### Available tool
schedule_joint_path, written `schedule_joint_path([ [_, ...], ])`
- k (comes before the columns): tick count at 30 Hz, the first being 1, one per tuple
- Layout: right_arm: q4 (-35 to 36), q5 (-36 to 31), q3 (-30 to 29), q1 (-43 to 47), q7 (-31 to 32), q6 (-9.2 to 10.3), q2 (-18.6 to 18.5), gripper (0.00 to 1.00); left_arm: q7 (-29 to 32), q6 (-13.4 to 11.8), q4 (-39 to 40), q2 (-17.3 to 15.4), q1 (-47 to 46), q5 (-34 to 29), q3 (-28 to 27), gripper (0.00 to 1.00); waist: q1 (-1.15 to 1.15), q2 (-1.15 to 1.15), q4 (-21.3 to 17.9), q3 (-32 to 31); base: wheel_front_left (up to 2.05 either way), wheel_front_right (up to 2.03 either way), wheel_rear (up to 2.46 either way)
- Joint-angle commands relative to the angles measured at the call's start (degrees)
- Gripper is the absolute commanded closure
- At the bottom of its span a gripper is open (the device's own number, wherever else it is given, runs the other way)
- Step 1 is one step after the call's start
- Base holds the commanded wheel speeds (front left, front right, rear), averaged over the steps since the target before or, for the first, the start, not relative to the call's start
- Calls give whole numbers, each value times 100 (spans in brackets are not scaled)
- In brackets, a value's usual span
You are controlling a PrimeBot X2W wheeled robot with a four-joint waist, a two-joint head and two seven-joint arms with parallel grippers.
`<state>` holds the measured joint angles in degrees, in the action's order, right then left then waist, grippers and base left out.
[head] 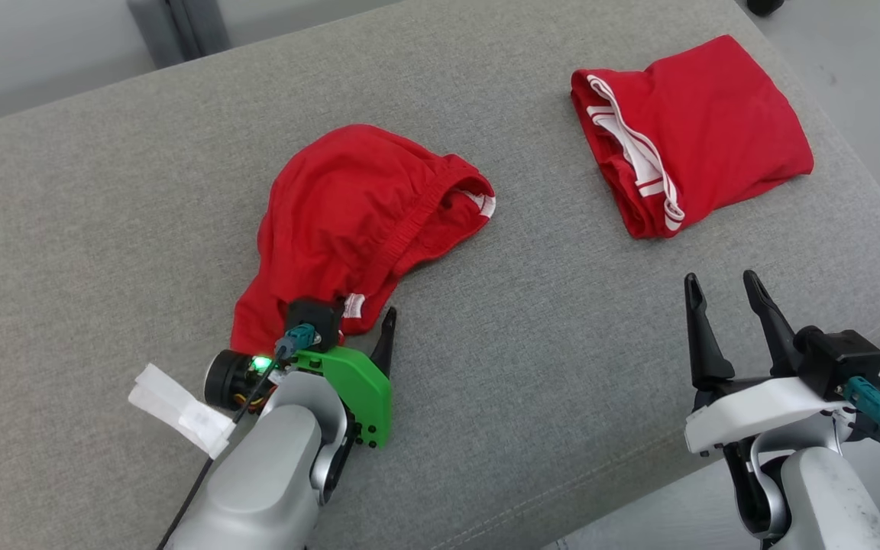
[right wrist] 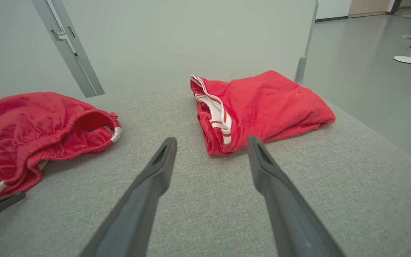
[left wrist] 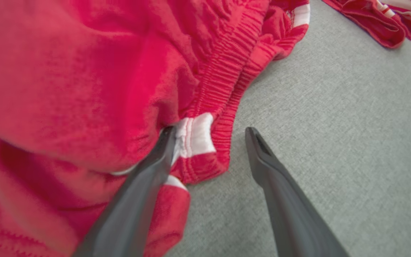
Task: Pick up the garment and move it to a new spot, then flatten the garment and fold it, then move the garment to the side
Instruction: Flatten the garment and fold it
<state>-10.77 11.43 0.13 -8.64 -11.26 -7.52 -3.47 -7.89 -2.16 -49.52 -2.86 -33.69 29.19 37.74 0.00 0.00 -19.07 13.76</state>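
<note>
Garment left of folded cloth

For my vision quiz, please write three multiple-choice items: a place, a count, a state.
1. Where does the folded garment lie? A) far right of the grey cushion B) on the floor C) in a basket
2. How many red garments are on the cushion? A) one B) two C) four
3. The right end effector is: A) shut on cloth B) open, empty C) shut, empty
1A, upper right in the head view; 2B, one folded, one crumpled garment; 3B, jaws apart over bare cushion.
</note>
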Motion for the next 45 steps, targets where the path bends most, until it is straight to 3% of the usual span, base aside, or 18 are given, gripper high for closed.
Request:
schedule_joint_path([
  [1,-22,51,9,-88,-47,6,14,0,8,-101,-139,-51,-67,25,-35,0,0,0,-10,38,0,0,0],
  [3,-55,64,23,-105,-68,6,26,0,-50,-156,-229,-59,-119,68,-56,3,0,0,40,23,0,0,0],
  [4,-69,63,33,-106,-71,6,29,0,-86,-163,-251,-61,-132,86,-58,41,0,0,65,12,0,0,0],
  [5,-86,60,42,-116,-74,6,31,0,-146,-146,-259,-60,-150,100,-57,100,0,0,92,1,0,0,0],
  [14,-138,25,41,-140,-96,6,41,0,-608,299,194,-14,-629,232,-86,100,0,0,294,-109,0,0,0],
  [22,-155,-1,43,-102,-38,6,47,0,-730,721,1760,-15,-1525,921,226,100,0,0,399,-263,0,0,0],
  [27,-187,-14,66,-84,-2,6,50,0,-728,805,2882,-20,-1920,1516,369,100,0,0,453,-393,0,0,0],
  [31,-185,-23,110,-58,13,6,51,0,-726,541,3214,-23,-1911,1861,179,100,0,0,522,-467,0,0,0],
  [37,-123,-7,159,-13,52,6,31,0,-724,142,2386,-186,-1218,1644,-350,100,0,0,745,-458,0,0,0],
  [45,-29,-32,186,-104,107,6,-3,0,-728,4,736,-611,-459,1308,-778,100,0,0,973,-360,0,0,0],
])
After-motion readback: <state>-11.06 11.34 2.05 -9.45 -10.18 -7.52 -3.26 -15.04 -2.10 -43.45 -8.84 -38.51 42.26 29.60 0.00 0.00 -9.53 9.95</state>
